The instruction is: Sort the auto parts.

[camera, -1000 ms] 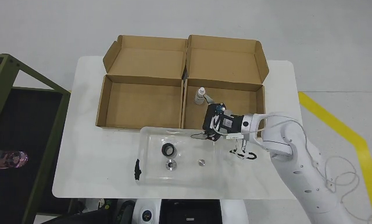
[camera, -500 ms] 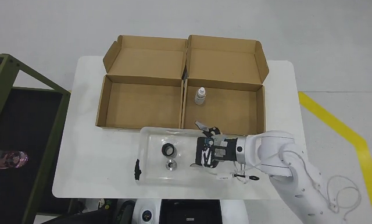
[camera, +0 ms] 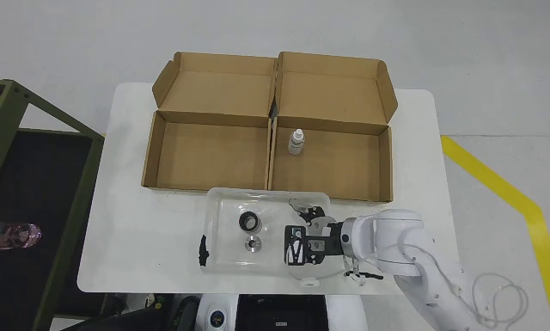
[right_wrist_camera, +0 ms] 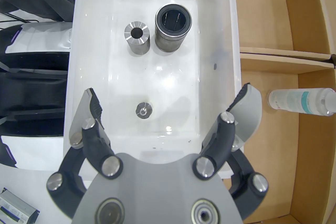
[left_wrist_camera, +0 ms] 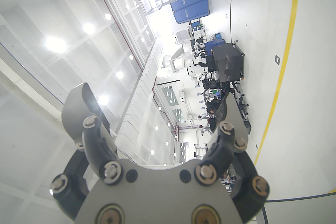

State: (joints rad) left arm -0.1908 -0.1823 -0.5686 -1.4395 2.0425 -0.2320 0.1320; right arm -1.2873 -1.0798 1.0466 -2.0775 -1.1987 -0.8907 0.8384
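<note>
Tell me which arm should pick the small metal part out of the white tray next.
Right. The right gripper hangs open above the white tray, near the small metal part. The left gripper, open too, points out at the hall, not at the table.

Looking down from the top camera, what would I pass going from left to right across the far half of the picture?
Dark green frame → left cardboard box → white bottle → yellow floor line.
</note>
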